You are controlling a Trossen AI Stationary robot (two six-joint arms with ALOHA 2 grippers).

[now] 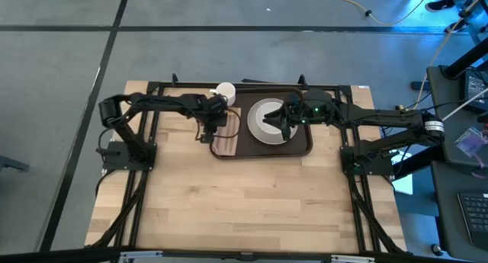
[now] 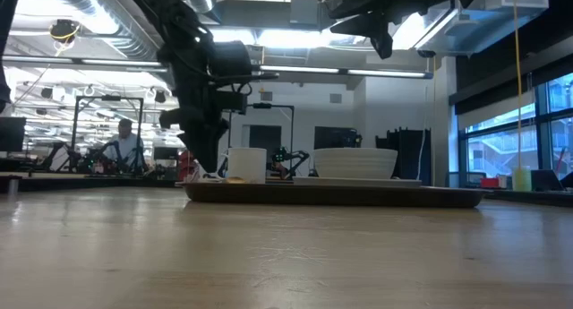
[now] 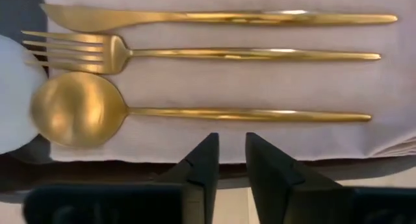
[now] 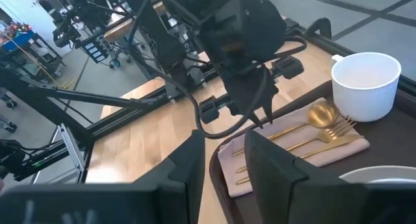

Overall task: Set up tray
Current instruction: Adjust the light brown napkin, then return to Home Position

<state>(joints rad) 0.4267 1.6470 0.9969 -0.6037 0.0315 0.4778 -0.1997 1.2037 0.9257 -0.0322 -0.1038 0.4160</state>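
Large dark brown rectangular tray (image 1: 303, 147) set at table's far middle, between both arms. On it: tan-pink napkin (image 3: 260, 81) carrying gold knife (image 3: 214, 17), fork (image 3: 195, 53), spoon (image 3: 162, 112) in parallel, white mug (image 4: 365, 84) alongside, white plate (image 1: 259, 126) centred for reach. Left gripper (image 3: 231, 162) slightly parted, empty, above napkin's edge; right gripper (image 4: 221, 160) parted, empty, above plate.

1. This is a robotics lab or workshop in a large open industrial hall.
2. Bare ceiling ducts (image 2: 107, 13) and long strip lights (image 2: 358, 73) run overhead.
3. Further robot rigs on metal frames (image 2: 107, 121) stand in the background, where a person (image 2: 124, 141) sits.
4. The wooden table (image 1: 244, 202) stands on a grey concrete floor (image 1: 229, 8), and cables (image 1: 358, 8) trail across that floor.
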